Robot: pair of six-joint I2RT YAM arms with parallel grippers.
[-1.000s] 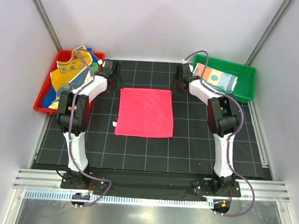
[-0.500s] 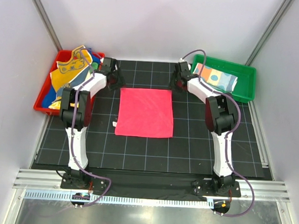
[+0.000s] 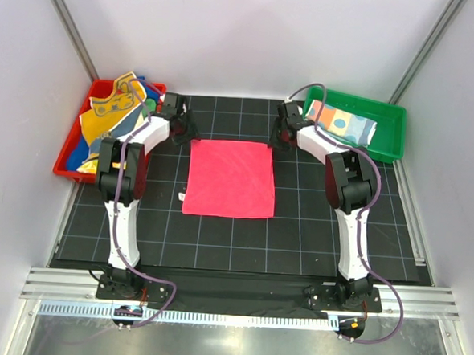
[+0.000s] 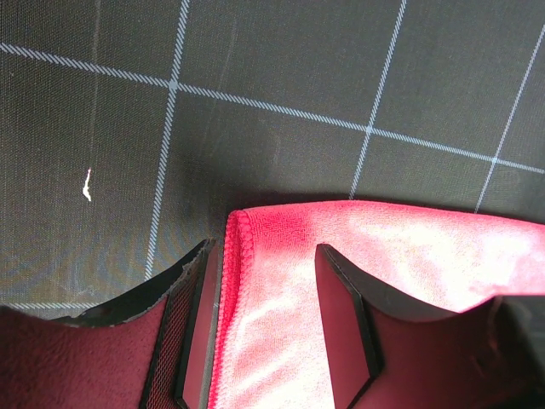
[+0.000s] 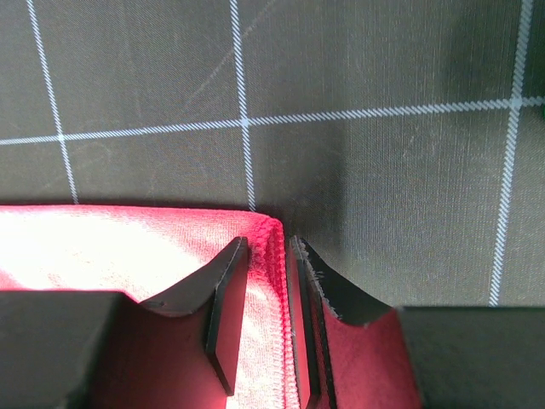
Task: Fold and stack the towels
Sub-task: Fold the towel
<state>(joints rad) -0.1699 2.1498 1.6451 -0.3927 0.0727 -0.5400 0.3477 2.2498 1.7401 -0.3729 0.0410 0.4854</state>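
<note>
Black woven worktop (image 3: 314, 230) with a white grid. Pink-red terry towel (image 3: 230, 178) lies flat mid-worktop, rectangular, rolled hem. Left gripper (image 4: 264, 256) gapes wide astride the towel's far-left corner, holding nothing. Right gripper (image 5: 269, 247) is nearly closed around the far-right hem; can't tell if pinched.

The table (image 3: 298, 237) is covered by a black surface ruled with a white grid. A pink-red towel (image 3: 230, 178) is spread flat on it, midway between the left and right edges and somewhat nearer the far edge (its sides run roughly along the grid lines). A red tray (image 3: 60, 169) is set at the far left corner and a green tray (image 3: 395, 127) at the far right corner. A small white scrap (image 3: 183, 196) is seen just beside the towel's near left corner.
</note>
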